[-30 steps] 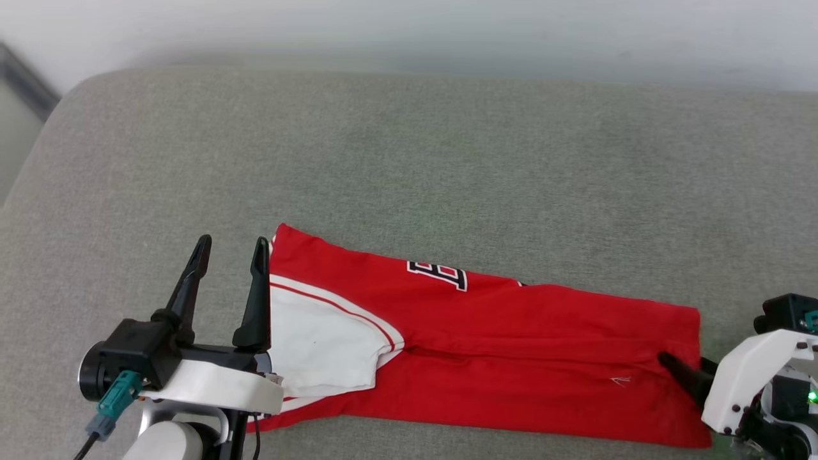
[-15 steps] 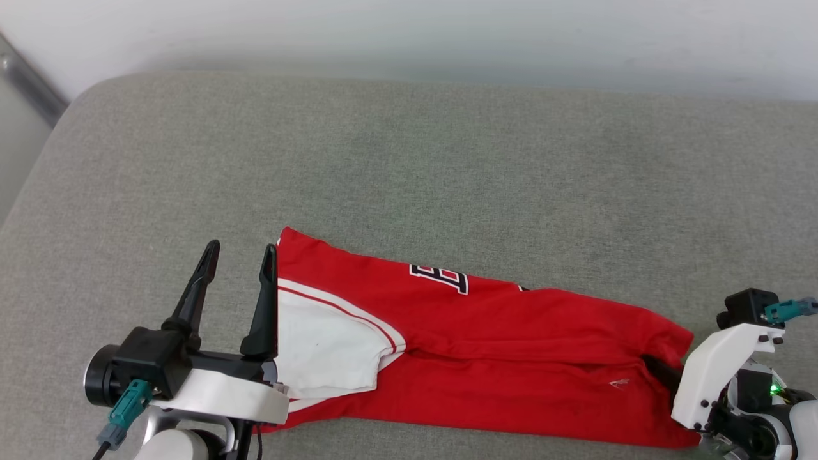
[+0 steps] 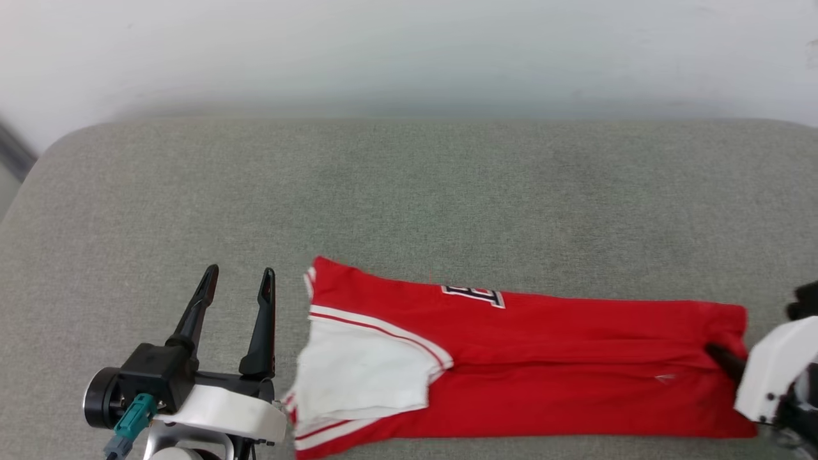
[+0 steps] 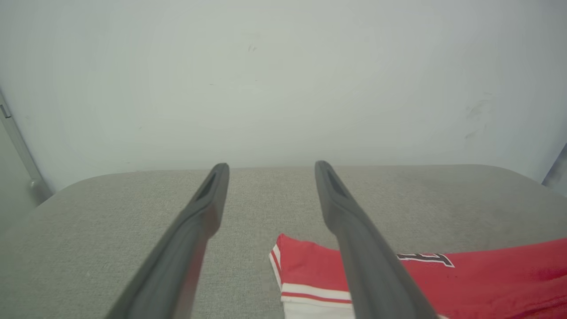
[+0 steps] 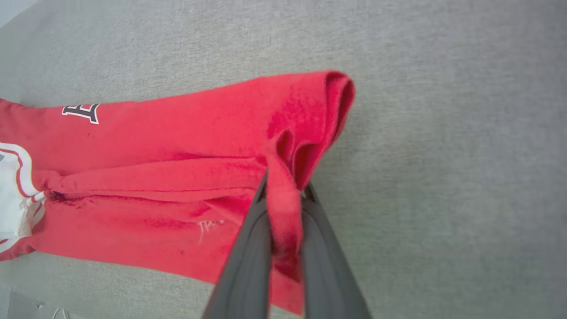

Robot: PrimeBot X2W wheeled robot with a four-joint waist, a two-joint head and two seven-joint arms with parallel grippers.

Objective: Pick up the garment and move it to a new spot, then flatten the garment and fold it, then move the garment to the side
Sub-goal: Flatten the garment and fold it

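Observation:
The garment (image 3: 549,370) lies as a long folded red strip near the front of the grey cushion (image 3: 409,198), its white sleeve (image 3: 364,370) toward the left end. In the right wrist view my right gripper (image 5: 285,188) is shut on a pinched fold of the garment (image 5: 177,146) at its right-hand hem. Its dark fingers (image 3: 725,359) reach into the hem at the far right of the head view. My left gripper (image 3: 239,281) stands open just left of the sleeve end, touching no cloth. In the left wrist view it (image 4: 270,170) holds nothing, and the garment (image 4: 310,270) lies beside its right finger.
A pale wall (image 3: 409,51) runs behind the cushion. The cushion's rounded left corner (image 3: 57,147) drops away beside a dark strip (image 3: 13,153). Bare grey cushion stretches behind the garment to the wall.
My right gripper has shut on the garment's right hem, and the whole strip has slid right, away from the left gripper. The head camera has tilted, showing more wall.

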